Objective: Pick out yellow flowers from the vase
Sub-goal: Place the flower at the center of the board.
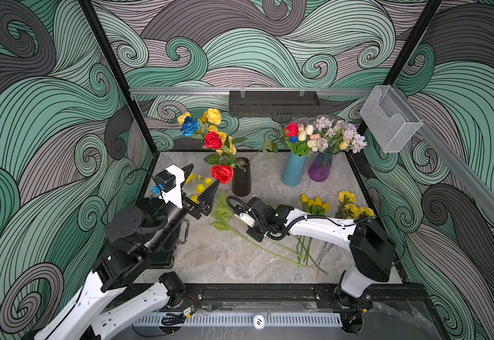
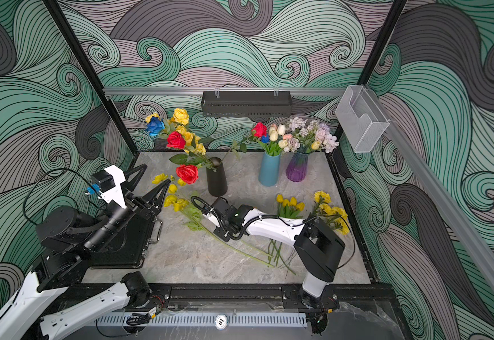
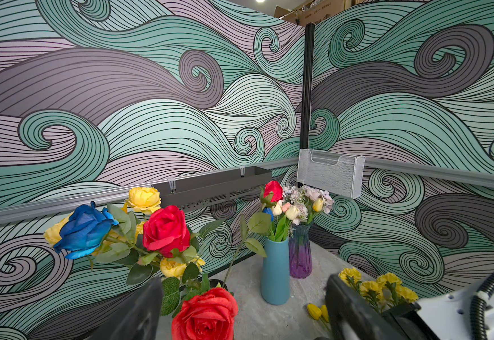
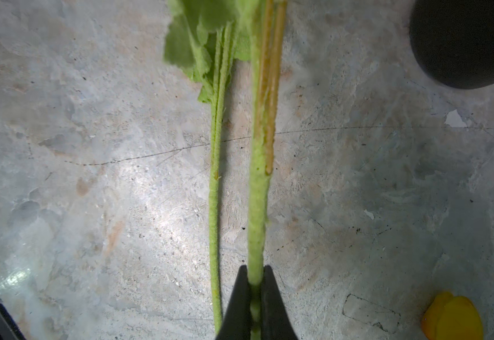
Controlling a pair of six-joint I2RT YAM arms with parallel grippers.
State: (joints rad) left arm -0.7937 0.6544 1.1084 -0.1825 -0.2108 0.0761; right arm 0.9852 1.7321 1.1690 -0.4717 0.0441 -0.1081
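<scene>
**Work cell, with every place given from the black vase [image 1: 241, 179].**

- **In the vase:** Yellow roses [image 1: 214, 116] are seen standing in the black vase among a blue rose [image 1: 190, 126] and red roses [image 1: 213, 139]. Their stems are largely masked by leaves.
- **On the table [image 1: 210, 259]:**
  - Loose yellow blooms [image 2: 175, 201] are laid just to the left of the vase's foot, and are partly covered in a top view by a finger of the left gripper [image 1: 205, 173].
  - Yellow tulips [image 1: 315, 203] and yellow pom-poms [image 1: 354, 206] are laid well to the right of the vase. Their stems are crossed by the right arm.
- **Left gripper:** It is held close to the vase's left side, with jaws spread wide and nothing between them.
- **Right gripper [image 4: 255, 269]:** It is concealed under its own wrist in both top views.
  - In the right wrist view its jaws are shown pinched narrowly on a fuzzy green stem [image 4: 257, 206] near the vase's base.
  - A second stem [image 4: 215, 206] lies free alongside.
  - Which bloom belongs to the held stem cannot be told.
  - A yellow bloom [image 4: 453, 318] is cut off by the frame edge.
- **Other items:**
  - A blue vase [image 1: 293, 169] and a purple vase [image 1: 320, 166] are stood to the right of the black vase.
  - A pale yellow bud [image 1: 343, 144] in the purple vase's bouquet is too small to identify.
  - A black case [image 2: 134, 235], to the front left of the black vase, is mostly hidden by the left arm.
</scene>
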